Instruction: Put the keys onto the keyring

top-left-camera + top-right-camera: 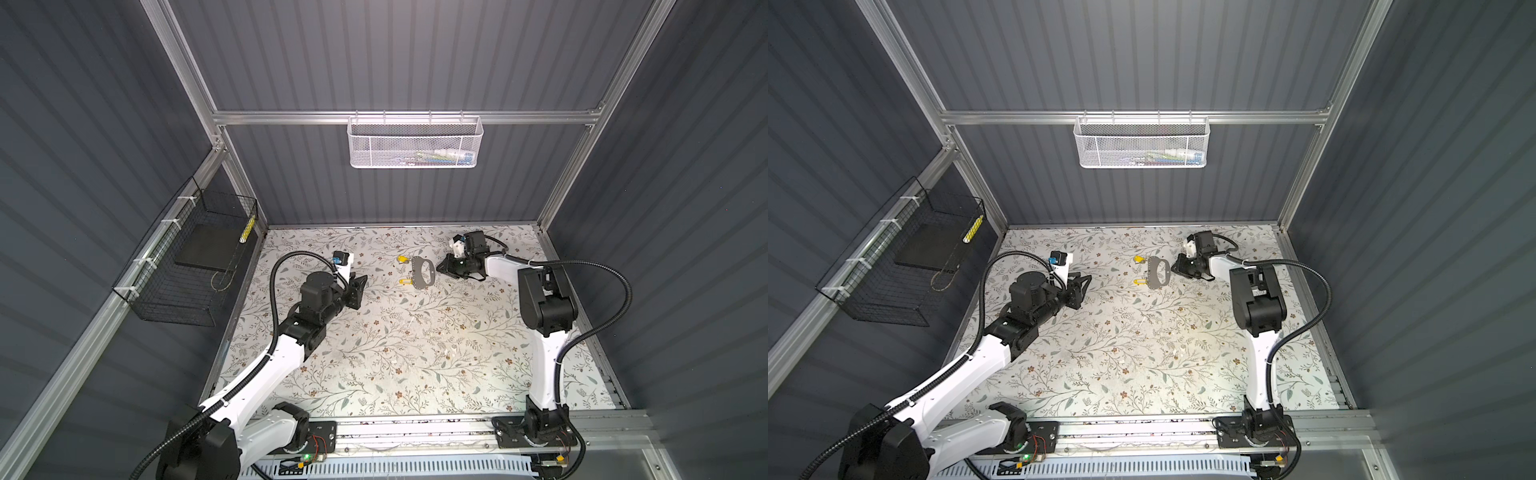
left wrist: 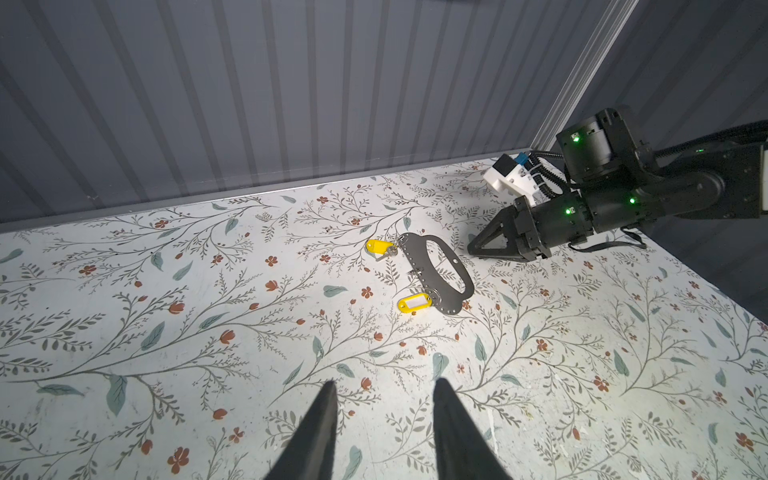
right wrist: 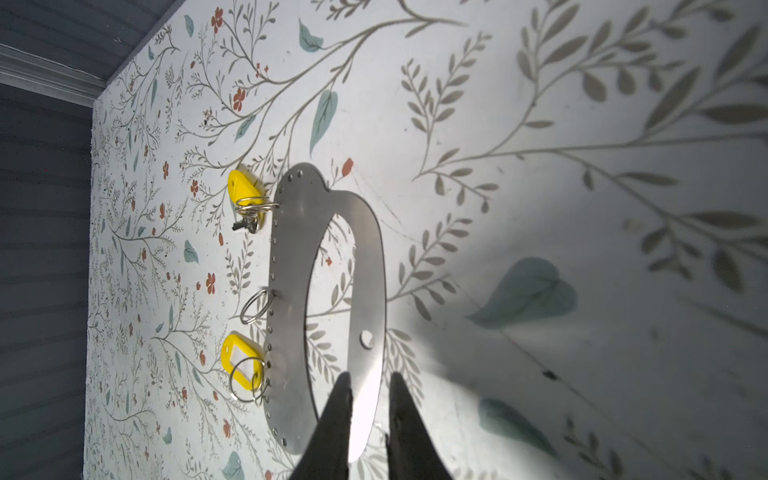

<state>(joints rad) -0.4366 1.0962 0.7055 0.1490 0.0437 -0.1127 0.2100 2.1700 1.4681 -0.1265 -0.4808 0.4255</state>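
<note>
The keyring (image 1: 430, 277) (image 1: 1166, 277) (image 2: 466, 286) (image 3: 291, 249) is a flat grey oval loop lying on the floral table. Two yellow keys rest against its holed edge, one (image 1: 401, 259) (image 1: 1138, 259) (image 2: 379, 246) (image 3: 243, 189) near the far end and one (image 1: 403, 281) (image 1: 1138, 281) (image 2: 413, 302) (image 3: 241, 361) near the other end. Their wire rings reach the row of holes. My right gripper (image 1: 439, 268) (image 1: 1173, 268) (image 3: 370, 379) hovers at the loop's right rim, jaws slightly apart, with the rim showing in the gap. My left gripper (image 1: 360, 286) (image 1: 1084, 284) (image 2: 385, 384) stands open and empty, well left of the keys.
A bare wire ring (image 3: 255, 307) hangs from the loop's edge between the two tags. A white mesh basket (image 1: 415, 141) hangs on the back wall. A black wire basket (image 1: 187, 266) is fixed on the left wall. The back wall runs close behind the loop.
</note>
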